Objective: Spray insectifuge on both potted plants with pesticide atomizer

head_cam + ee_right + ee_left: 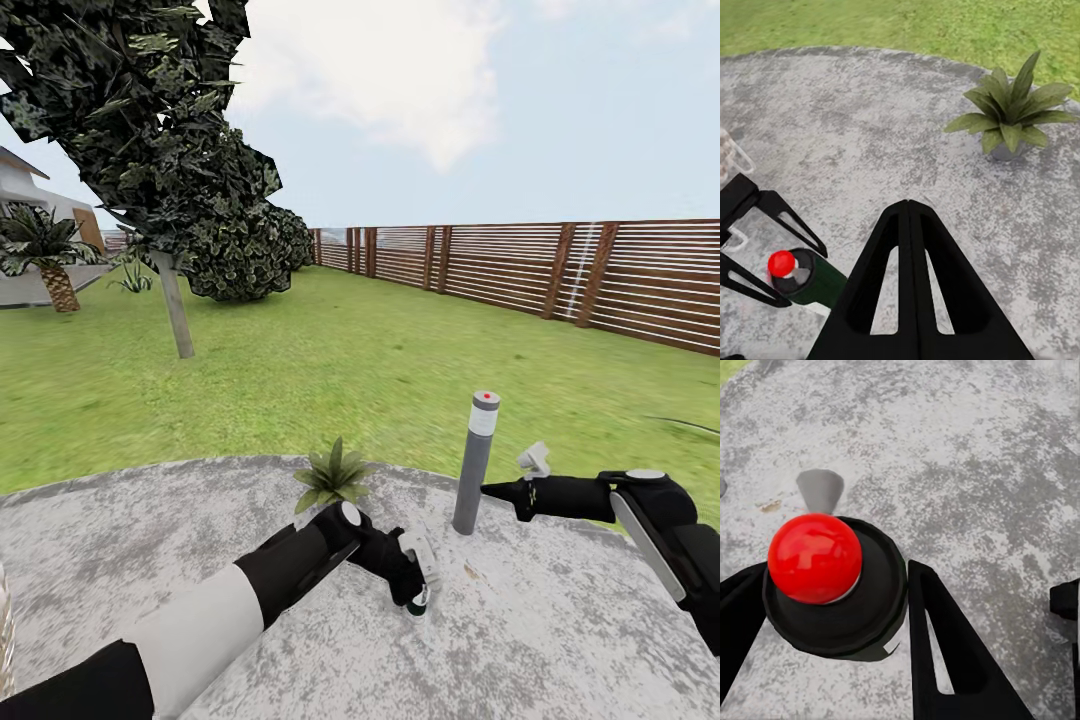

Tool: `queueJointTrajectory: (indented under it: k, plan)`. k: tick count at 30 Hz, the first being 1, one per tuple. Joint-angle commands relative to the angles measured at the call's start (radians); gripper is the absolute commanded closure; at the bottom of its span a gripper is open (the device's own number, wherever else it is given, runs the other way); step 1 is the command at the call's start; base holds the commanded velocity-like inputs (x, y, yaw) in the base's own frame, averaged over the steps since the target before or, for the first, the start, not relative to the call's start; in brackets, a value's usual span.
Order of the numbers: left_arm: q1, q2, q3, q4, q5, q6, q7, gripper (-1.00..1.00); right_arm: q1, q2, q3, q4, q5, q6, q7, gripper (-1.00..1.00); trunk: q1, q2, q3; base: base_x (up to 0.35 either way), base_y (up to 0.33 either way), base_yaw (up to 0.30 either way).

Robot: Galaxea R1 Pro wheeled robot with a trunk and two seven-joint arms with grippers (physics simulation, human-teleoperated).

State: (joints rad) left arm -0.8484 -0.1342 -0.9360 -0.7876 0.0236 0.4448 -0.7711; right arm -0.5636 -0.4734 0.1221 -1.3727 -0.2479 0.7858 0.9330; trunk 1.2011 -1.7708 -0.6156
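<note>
Left black-and-white arm reaches forward and low, its black two-finger gripper (415, 590) clamped either side of a load; right black gripper (487, 489) extended level, fingers pressed together.

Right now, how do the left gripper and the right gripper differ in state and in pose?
The left gripper is low over the grey patio, its fingers on either side of the pesticide atomizer; the right gripper is shut and holds nothing. The left gripper points down at the paving, while the right gripper lies about level, beside the grey bollard lamp. Both are black and both are over the patio, near the potted plant.
</note>
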Motion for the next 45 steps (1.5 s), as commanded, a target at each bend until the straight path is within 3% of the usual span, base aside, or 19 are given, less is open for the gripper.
queueJointTrajectory:
  k: [1, 15, 18, 22, 27, 45]
  plan:
    - [-0.009, -0.005, 0.0, -0.001, 0.002, 0.009, -0.002, 1.0, -0.001, -0.001, 0.002, 0.0, -0.003, 0.004, 0.0, 1.0, 0.0, -0.001, -0.001, 0.0, 0.0, 0.0]
    - [-0.029, -0.018, 0.006, 0.0, 0.002, 0.011, 0.005, 1.0, -0.001, 0.0, 0.01, -0.002, -0.002, 0.004, 0.0, 1.0, 0.0, -0.001, -0.001, 0.0, 0.0, 0.0]
    - [-0.029, -0.018, 0.048, 0.001, 0.002, 0.008, 0.005, 1.0, -0.001, -0.001, 0.012, -0.002, -0.002, 0.004, 0.0, 1.0, 0.0, -0.001, -0.001, 0.0, 0.0, 0.0]
    - [-0.029, -0.018, 0.075, 0.001, 0.001, 0.008, 0.003, 1.0, -0.001, -0.001, 0.06, -0.002, -0.002, 0.004, 0.0, 1.0, 0.0, -0.001, -0.001, 0.0, 0.0, 0.0]
    - [-0.029, -0.018, 0.078, 0.001, 0.001, 0.008, 0.003, 1.0, -0.001, -0.001, 0.111, -0.002, -0.002, 0.004, 0.0, 1.0, 0.0, -0.001, -0.001, 0.0, 0.0, 0.0]
    - [-0.029, -0.027, 0.077, 0.008, 0.003, 0.009, 0.005, 1.0, -0.001, 0.001, 0.118, -0.025, -0.002, 0.004, 0.0, 1.0, 0.0, -0.001, -0.001, 0.0, 0.0, 0.0]
